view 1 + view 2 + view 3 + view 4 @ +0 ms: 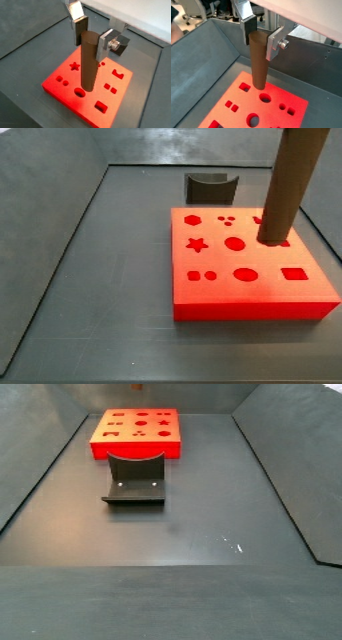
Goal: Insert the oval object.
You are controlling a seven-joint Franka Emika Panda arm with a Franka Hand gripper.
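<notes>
My gripper [92, 40] is shut on the top of the oval object [87, 65], a tall plain brown peg that hangs upright. Both silver fingers [107, 44] clamp its sides, as both wrist views show [261, 37]. The peg [257, 62] hangs above the red block [100, 87], which has several cut-out shapes. Its lower end shows by a round hole [79, 92] in the wrist views. In a side view the peg [287, 188] ends at the block's far right part [254, 293]. It does not touch the block. The gripper is out of frame in both side views.
The dark fixture [207, 188] stands on the floor just beside the red block, and it also shows in a side view [134, 481]. The red block [136, 434] sits at one end of a grey bin with sloping walls [204, 60].
</notes>
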